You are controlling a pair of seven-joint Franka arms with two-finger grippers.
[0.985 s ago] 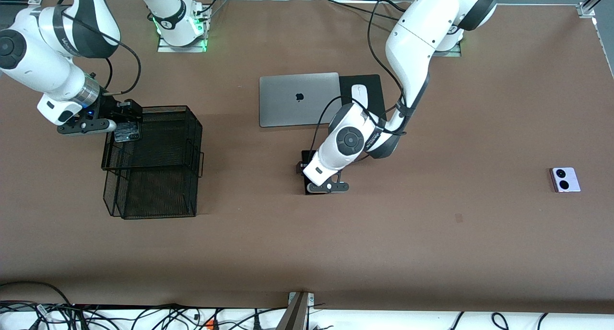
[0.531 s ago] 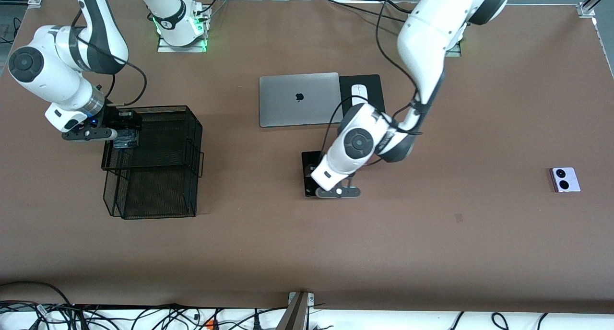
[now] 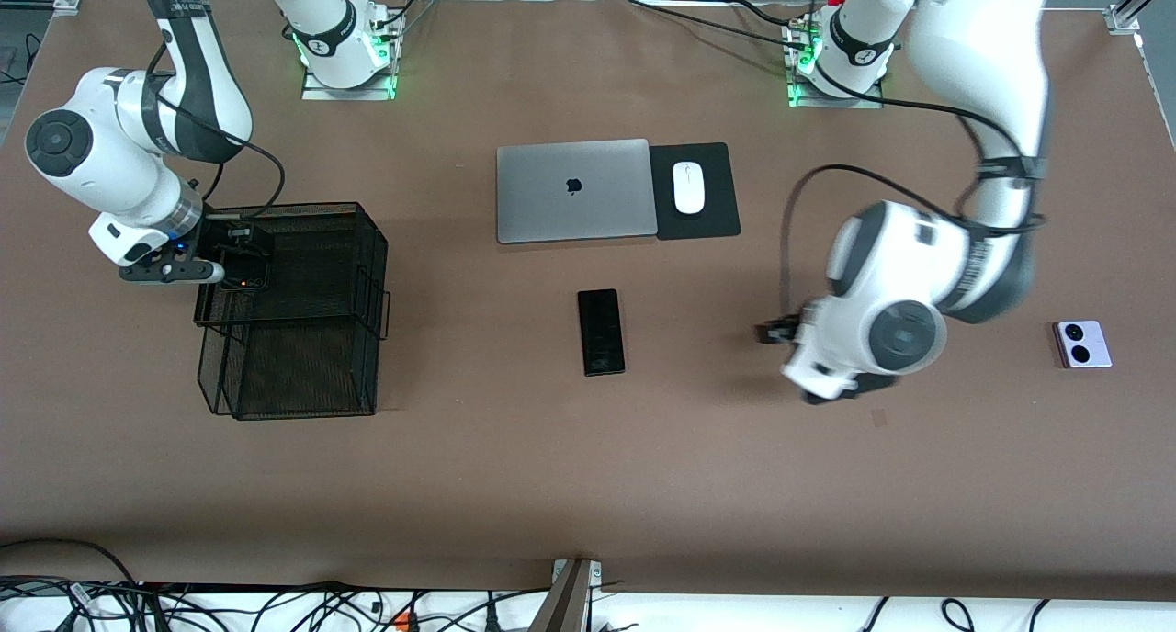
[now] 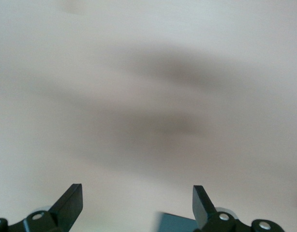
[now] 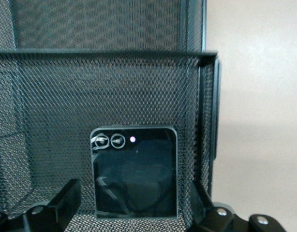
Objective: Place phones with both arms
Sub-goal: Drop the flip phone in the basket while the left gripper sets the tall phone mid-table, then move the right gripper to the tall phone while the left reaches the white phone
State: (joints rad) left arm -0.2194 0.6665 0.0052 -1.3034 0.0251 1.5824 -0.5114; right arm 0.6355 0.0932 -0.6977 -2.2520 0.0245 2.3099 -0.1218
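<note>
The small black flip phone (image 5: 134,171) lies flat in the upper tier of a black mesh basket (image 3: 367,246) toward the right arm's end of the table. My right gripper (image 3: 241,266) is over it, open, with a finger on each side and a gap to both (image 5: 135,187). The long slim black slab phone (image 3: 602,331) lies bare on the table, nearer the front camera than the laptop. The lilac-white flip phone (image 3: 1082,344) lies toward the left arm's end. My left gripper (image 3: 770,332) is open and empty over bare table between those two phones; the left wrist view (image 4: 137,189) shows blurred table and the edge of a dark flat thing at the bottom.
A closed silver laptop (image 3: 574,189) and a white mouse (image 3: 688,187) on a black pad (image 3: 717,219) sit near the arms' bases. The mesh basket has a lower tier (image 3: 303,375) that juts toward the front camera.
My left arm has swung away from the slab phone toward the lilac phone, uncovering the slab phone. My right gripper has shifted a little at the basket and let go of the black flip phone.
</note>
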